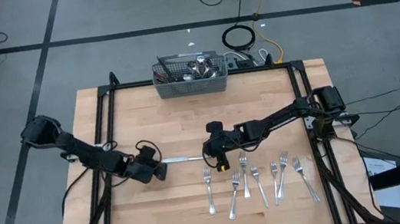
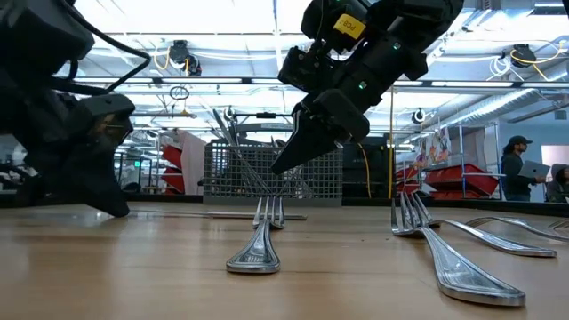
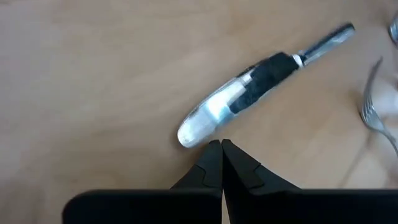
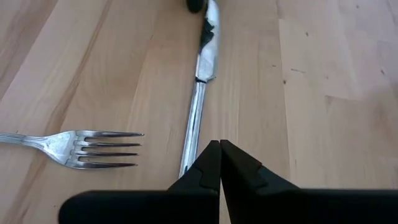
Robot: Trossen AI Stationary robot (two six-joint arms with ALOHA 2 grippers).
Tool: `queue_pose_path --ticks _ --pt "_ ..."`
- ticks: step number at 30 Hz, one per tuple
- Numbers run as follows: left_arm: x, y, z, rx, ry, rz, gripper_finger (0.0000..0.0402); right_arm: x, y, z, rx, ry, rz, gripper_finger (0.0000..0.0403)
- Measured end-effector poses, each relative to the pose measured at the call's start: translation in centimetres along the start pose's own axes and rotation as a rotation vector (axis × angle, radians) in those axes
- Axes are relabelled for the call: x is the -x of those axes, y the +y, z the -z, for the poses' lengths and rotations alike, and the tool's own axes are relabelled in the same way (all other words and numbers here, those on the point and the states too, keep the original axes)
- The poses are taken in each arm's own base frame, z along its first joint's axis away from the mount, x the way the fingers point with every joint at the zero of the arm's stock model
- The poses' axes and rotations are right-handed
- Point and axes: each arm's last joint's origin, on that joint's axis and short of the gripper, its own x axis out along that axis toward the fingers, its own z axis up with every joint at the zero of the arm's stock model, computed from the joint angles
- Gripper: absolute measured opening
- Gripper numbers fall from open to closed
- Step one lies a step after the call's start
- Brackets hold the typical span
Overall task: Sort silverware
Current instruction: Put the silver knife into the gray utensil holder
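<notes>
Left gripper (image 1: 158, 166), fingers pressed together and empty, tips just beside the blade end of a table knife (image 1: 184, 159) lying flat on the table (image 1: 146, 111) between the two arms

Right gripper (image 1: 216, 155), likewise pressed together and empty, hovering over the handle end of the same knife, near the tines of the closest fork (image 1: 209, 189)

Seven forks (image 1: 260, 184) already laid in a loose row along the near edge, right of centre; more silverware standing in the mesh basket (image 1: 190, 87) at the far edge

Likely step: lifting the lone knife and starting a knife group apart from the forks

To do it well:
- spread one gripper only, probably the left, since it is already low beside the blade
- straddle the blade crosswise, fingers either side, low to the wood
- close firmly; thin polished metal likely to slip or pivot
- hold the right arm clear to avoid nudging the knife or the nearest fork
- lift level, set down parallel, well apart from the fork row
</notes>
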Motion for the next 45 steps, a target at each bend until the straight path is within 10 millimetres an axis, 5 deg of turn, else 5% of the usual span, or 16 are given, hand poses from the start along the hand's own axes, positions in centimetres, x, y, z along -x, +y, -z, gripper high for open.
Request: queue_pose_path --ticks 16,33,45 --pt "0.1 -0.5 -0.4 -0.013 0.024 0.068 0.0009 -1.3 1.3 1.4 -0.069 0.062 -0.020 0.0000" --pt "4.2 -1.3 -2.5 -0.011 -0.107 0.225 0.0011 -1.6 1.9 1.7 -0.075 0.071 -0.001 0.0000" --pt "5.4 -0.6 -3.0 -0.003 -0.145 0.202 0.0011 -1.8 2.1 4.0 -0.122 0.083 0.021 0.0000"
